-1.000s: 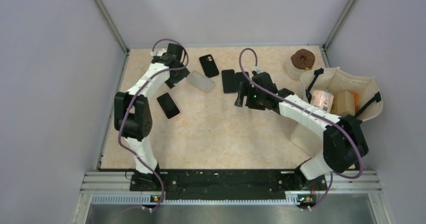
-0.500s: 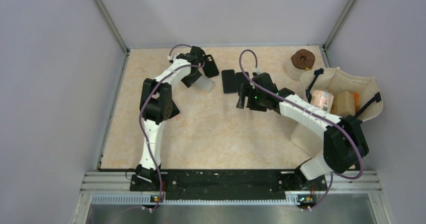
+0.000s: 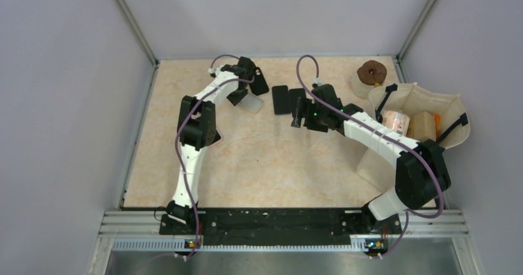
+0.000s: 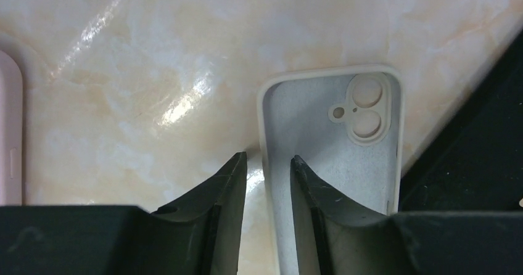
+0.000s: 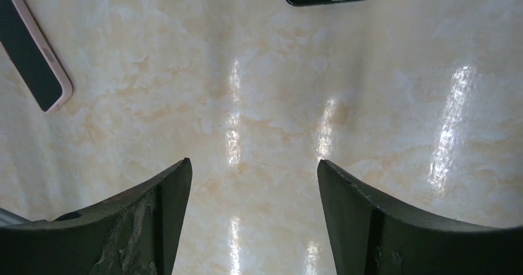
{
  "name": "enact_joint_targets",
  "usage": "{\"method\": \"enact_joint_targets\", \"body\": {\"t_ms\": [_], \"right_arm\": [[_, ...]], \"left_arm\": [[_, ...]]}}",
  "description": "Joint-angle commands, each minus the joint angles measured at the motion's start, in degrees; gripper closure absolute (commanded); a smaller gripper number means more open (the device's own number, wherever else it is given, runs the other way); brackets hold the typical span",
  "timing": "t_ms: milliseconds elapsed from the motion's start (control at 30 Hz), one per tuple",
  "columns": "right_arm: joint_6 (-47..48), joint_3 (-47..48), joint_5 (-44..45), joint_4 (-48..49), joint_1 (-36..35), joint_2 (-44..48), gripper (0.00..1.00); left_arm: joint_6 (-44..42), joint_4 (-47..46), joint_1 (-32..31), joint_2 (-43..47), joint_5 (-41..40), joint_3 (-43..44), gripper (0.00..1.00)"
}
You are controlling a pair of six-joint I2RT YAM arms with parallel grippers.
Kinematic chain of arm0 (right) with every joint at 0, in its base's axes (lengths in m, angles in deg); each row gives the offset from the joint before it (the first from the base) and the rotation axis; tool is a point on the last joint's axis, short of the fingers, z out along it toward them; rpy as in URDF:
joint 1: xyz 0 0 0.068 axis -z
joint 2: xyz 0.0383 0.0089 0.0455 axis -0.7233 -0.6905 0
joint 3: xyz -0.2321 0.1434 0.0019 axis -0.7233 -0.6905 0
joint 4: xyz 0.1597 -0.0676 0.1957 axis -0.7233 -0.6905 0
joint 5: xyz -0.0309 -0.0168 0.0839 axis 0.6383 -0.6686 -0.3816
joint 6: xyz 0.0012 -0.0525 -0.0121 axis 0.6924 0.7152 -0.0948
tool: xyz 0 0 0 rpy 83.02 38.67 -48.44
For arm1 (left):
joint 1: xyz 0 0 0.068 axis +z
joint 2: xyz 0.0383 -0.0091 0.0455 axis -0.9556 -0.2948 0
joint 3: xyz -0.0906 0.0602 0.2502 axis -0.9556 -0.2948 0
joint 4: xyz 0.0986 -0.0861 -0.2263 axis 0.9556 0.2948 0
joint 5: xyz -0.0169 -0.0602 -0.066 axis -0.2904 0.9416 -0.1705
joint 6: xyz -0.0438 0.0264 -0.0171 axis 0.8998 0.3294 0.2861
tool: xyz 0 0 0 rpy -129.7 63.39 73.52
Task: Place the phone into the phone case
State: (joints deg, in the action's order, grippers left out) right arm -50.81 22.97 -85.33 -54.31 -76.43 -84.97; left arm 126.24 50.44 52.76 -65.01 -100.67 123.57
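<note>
A white phone case lies open side up, camera cutout at the far end; in the top view it sits at the back of the table. My left gripper is low over it, jaws narrowly open and straddling its left wall, one finger outside and one inside. A pink-rimmed phone lies screen up; it shows at the left edge of the left wrist view and my left elbow hides it in the top view. My right gripper is wide open and empty over bare table.
Two black phones lie side by side by my right gripper. A black case or phone lies right of my left gripper. A brown roll and a cream bag of items stand at the right.
My left arm moved a little right and down to the white case, its elbow now covering the pink-rimmed phone. My right arm has barely shifted.
</note>
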Motion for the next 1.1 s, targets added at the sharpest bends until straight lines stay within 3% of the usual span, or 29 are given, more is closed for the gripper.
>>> {"method": "enact_joint_targets", "body": {"t_ms": [0, 133, 167, 267, 533, 800, 1067], "right_arm": [[0.8, 3.5, -0.1, 1.3, 1.3, -1.4, 0.26], [1.5, 4.8, -0.8, 1.6, 2.7, -4.1, 0.26], [1.8, 5.4, -1.0, 1.8, 3.3, -5.0, 0.26], [2.9, 8.0, -1.0, 1.9, 5.3, -8.2, 0.26], [8.4, 17.8, 6.1, 1.7, 7.6, -21.3, 0.22], [13.1, 26.2, 5.6, 1.8, 7.5, -33.1, 0.2], [16.9, 25.5, 7.9, 1.2, 6.4, -34.3, 0.18]], "left_arm": [[0.4, 2.3, -0.5, -2.0, -1.2, 1.6, 0.68], [-0.5, 2.7, -1.1, -1.8, -1.6, 1.0, 0.97], [-1.2, 2.5, -1.3, -1.2, -1.6, 0.3, 1.0], [-5.5, -0.5, -1.4, 1.9, -0.3, -3.5, 1.0], [-23.2, -10.9, -2.7, 17.9, 8.4, -25.5, 1.0], [-27.8, -15.7, -6.9, 33.5, 14.4, -45.7, 1.0], [-29.7, -16.8, -7.9, 40.3, 17.3, -52.3, 1.0]]}}
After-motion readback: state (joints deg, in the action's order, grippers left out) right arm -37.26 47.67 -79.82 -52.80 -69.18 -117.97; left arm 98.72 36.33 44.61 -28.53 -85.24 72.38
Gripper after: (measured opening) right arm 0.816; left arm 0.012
